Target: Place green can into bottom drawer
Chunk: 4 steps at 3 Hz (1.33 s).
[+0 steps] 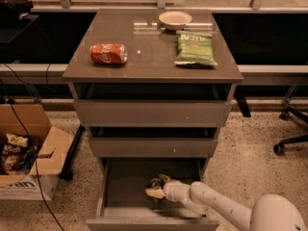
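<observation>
The gripper reaches inside the open bottom drawer, right at the green can. Whether it grips the can cannot be told.

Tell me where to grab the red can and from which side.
Grip the red can across its middle, from above, closing front to back: it lies on its side, ends pointing left and right. The gripper is down in the bottom drawer.
</observation>
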Each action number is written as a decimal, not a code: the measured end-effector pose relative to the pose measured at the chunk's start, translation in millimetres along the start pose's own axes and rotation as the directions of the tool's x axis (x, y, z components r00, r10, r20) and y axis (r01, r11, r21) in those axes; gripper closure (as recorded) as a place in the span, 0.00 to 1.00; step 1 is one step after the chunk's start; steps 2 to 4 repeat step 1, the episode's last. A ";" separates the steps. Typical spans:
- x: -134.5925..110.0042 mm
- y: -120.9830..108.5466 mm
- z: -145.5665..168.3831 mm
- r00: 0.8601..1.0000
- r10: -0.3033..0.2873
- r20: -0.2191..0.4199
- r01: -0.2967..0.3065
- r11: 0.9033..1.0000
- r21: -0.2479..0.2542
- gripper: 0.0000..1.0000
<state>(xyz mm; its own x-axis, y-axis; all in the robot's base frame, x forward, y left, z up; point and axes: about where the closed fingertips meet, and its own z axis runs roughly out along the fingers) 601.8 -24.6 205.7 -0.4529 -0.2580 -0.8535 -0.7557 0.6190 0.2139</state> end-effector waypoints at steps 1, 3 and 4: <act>-0.1 0.7 0.6 1.000 0.000 0.000 0.000 1.000 -0.001 0.00; -0.1 0.7 0.6 1.000 0.000 0.000 0.000 1.000 -0.001 0.00; -0.1 0.7 0.6 1.000 0.000 0.000 0.000 1.000 -0.001 0.00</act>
